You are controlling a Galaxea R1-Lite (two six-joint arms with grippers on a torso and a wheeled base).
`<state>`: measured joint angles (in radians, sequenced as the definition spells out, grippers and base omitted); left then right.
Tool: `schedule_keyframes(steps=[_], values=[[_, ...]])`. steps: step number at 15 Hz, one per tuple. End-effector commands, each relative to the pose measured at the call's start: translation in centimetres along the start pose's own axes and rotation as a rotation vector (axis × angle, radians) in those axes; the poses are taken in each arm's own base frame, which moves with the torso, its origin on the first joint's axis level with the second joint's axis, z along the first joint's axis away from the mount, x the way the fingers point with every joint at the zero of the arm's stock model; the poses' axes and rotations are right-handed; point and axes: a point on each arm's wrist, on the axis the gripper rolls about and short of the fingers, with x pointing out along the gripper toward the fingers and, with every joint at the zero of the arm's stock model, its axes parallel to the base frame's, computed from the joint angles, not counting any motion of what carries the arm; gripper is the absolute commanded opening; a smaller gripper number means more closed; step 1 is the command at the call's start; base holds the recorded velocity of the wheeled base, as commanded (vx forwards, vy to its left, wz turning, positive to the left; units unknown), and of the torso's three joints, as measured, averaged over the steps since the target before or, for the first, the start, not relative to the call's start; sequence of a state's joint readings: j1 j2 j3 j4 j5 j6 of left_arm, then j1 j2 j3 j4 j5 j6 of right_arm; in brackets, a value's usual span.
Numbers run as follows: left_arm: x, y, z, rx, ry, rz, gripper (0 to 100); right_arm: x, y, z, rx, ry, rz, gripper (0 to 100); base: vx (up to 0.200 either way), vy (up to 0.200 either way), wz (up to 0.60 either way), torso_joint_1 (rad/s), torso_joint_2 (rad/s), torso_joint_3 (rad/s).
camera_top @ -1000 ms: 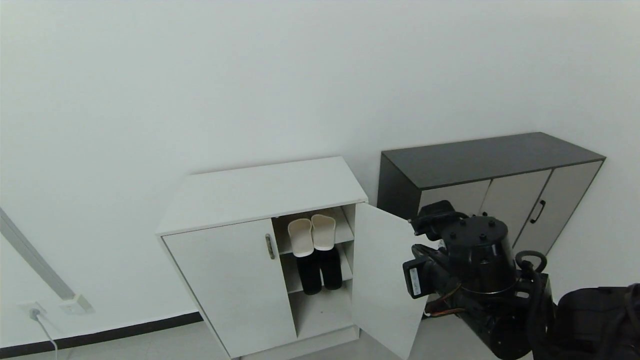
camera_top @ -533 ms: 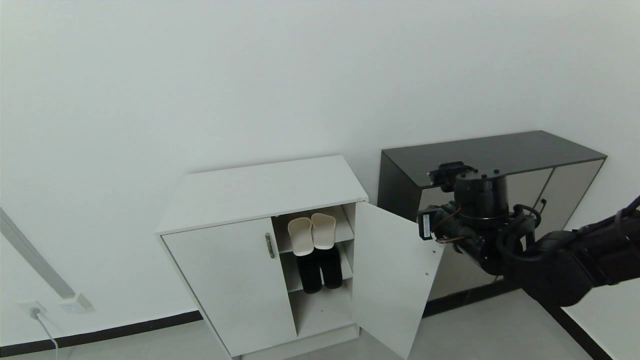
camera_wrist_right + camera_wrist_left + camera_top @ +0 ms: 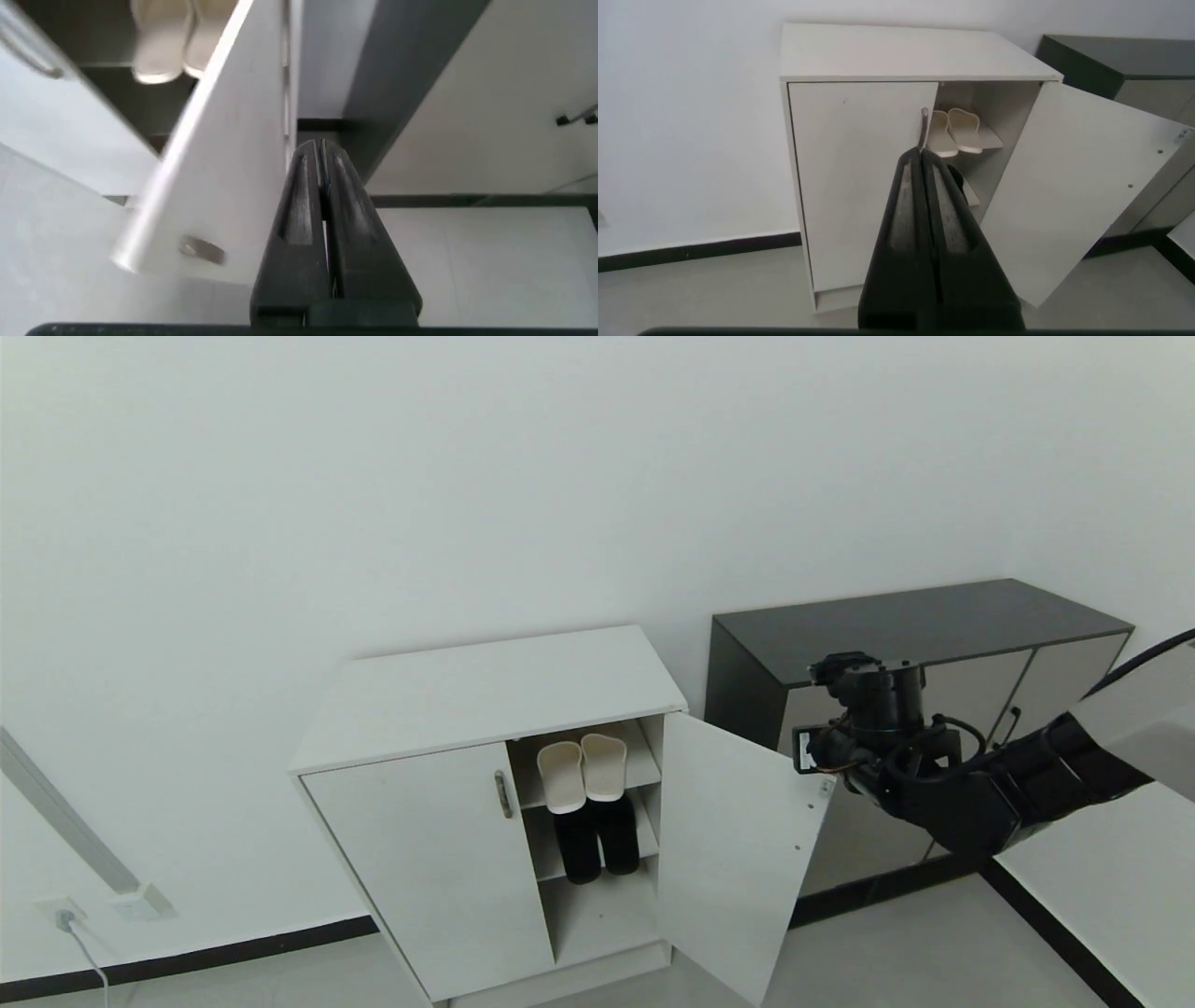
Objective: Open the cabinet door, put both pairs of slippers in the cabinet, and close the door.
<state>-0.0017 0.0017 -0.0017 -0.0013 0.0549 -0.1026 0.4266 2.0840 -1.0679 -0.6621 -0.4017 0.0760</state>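
Cabinet (image 3: 485,695): white, against the wall, left door closed.
Dark cabinet (image 3: 915,625): just beside it, on the robot's right.
Door (image 3: 728,840): the right one, swung wide open.
Black slippers (image 3: 597,845): on the middle shelf inside.
White slippers (image 3: 583,770): on the shelf above them.
Right gripper (image 3: 323,149): fingers pressed together, holding nothing, tips close by the open door's outer face; contact unclear.
Left gripper (image 3: 923,159): fingers pressed together, well apart from the cabinet front.

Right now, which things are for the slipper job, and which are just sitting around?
For the job: white cabinet, its open door, white slippers and black slippers on its shelves, right end effector beside the door.
Just there: dark cabinet, wall socket.
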Motion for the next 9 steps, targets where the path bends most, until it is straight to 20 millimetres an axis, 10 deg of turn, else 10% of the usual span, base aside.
schedule_keyframes(steps=[1, 9], values=[[0.0, 0.0, 0.0, 0.000, 0.000, 0.000, 0, 1.1, 0.2, -1.3, -0.012, 0.031, -0.006, 0, 0.000, 0.000, 0.00, 0.000, 0.00, 0.000], [0.0, 0.0, 0.0, 0.000, 0.000, 0.000, 0, 4.1, 0.7, -2.4, -0.012, 0.047, -0.023, 0, 0.000, 0.000, 0.00, 0.000, 0.00, 0.000]])
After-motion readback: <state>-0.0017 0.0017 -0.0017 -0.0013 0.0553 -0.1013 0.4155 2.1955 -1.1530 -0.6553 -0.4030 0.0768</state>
